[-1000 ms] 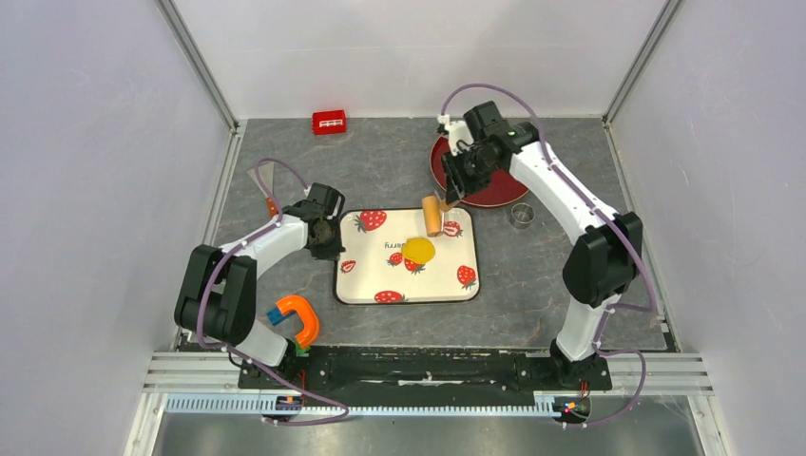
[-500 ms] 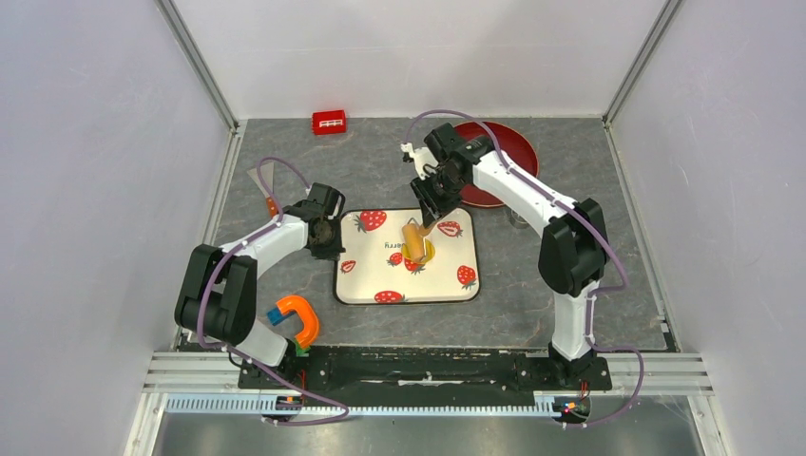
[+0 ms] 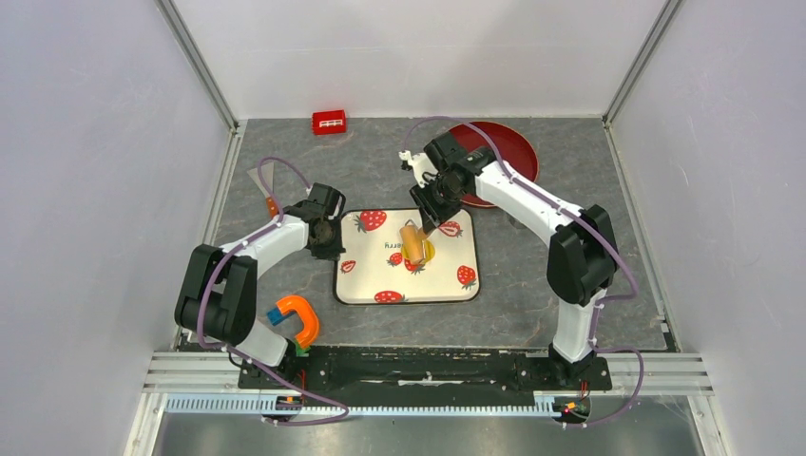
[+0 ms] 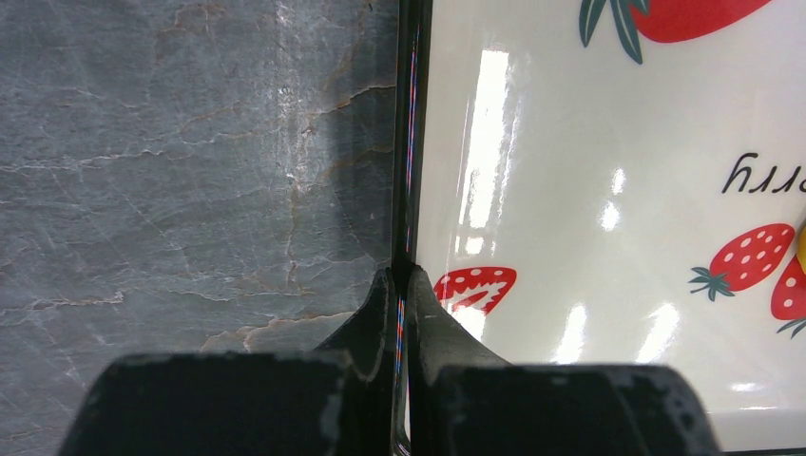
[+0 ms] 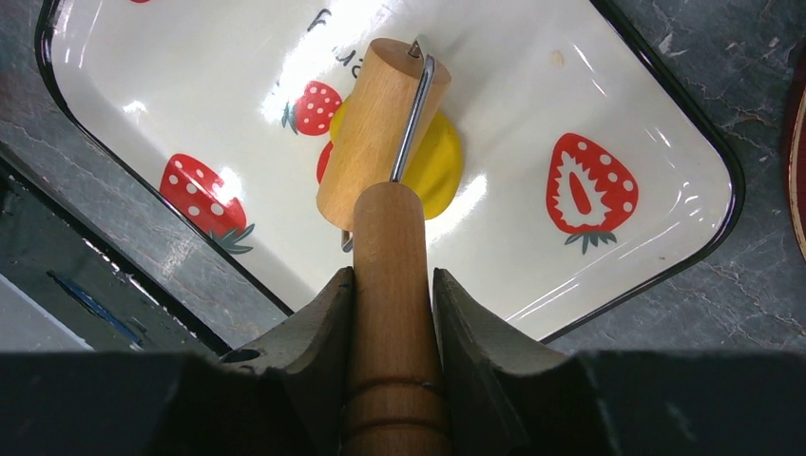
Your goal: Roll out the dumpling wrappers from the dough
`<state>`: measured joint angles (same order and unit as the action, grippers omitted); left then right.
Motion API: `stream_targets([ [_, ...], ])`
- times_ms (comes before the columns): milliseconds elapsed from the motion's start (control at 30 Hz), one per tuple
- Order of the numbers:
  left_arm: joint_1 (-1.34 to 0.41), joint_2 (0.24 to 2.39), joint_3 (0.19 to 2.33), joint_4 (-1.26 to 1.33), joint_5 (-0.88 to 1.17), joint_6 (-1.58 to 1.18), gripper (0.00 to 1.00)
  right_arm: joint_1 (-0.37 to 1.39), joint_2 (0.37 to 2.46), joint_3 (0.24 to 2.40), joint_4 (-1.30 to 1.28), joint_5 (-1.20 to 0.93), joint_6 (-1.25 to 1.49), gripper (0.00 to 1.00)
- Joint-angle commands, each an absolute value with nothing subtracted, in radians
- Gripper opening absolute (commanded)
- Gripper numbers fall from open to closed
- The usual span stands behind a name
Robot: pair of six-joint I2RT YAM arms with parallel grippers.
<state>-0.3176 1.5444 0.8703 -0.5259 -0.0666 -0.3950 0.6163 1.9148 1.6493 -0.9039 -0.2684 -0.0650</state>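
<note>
The rolling step looks to be in hand. The right claw [image 5: 392, 285] is closed on the wooden handle of the roller [image 5: 380, 123], one finger on each side of it. The roller's drum lies on the dough [image 5: 439, 161]. The dough is a flattened yellow patch near the middle of the tray [image 3: 428, 285], among the strawberry prints. From above, the drum covers the patch's left part and yellow shows past it on the right. The wrist view shows yellow peeking out on both sides of the drum.

The left claw [image 4: 399, 285] is clamped shut on the tray's left rim, one finger outside on the grey surface [image 3: 285, 152] and one inside on the white enamel. I take that as a brace to stop the tray from sliding under the roller.

I see no small round wrappers yet, only the one patch, so the task seems to be at an early stage. A red plate [image 3: 513, 142] sits at the far right, close to the tray's corner, and nothing shows on the part of it I can see.

As I judge it, the next move calls for steady downward pressure while the drum travels right across the patch and off its edge. The handle should stay low enough for the drum to roll and not skid. The dough looks soft and may stick to the wood or lift with it, so a slow stroke would be wise, with the left claw's hold on the rim unbroken.
</note>
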Motion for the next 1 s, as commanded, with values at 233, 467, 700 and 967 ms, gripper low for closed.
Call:
stream_targets([
  [233,-0.353,1.606,0.798,-0.568,-0.03,-0.413,0.02,0.685,1.95,1.406,-0.891,-0.193,-0.137,0.0],
  [467,-0.365,1.612,0.807,-0.568,-0.032,-0.426,0.02,0.689,2.006,1.395,-0.915,-0.179,-0.13,0.0],
  [700,-0.377,1.608,0.808,-0.568,-0.036,-0.436,0.02,0.666,2.037,1.443,-0.957,-0.169,-0.131,0.0],
  [967,-0.385,1.617,0.808,-0.568,-0.042,-0.438,0.02,0.664,1.896,1.564,-0.859,-0.429,-0.176,0.0],
])
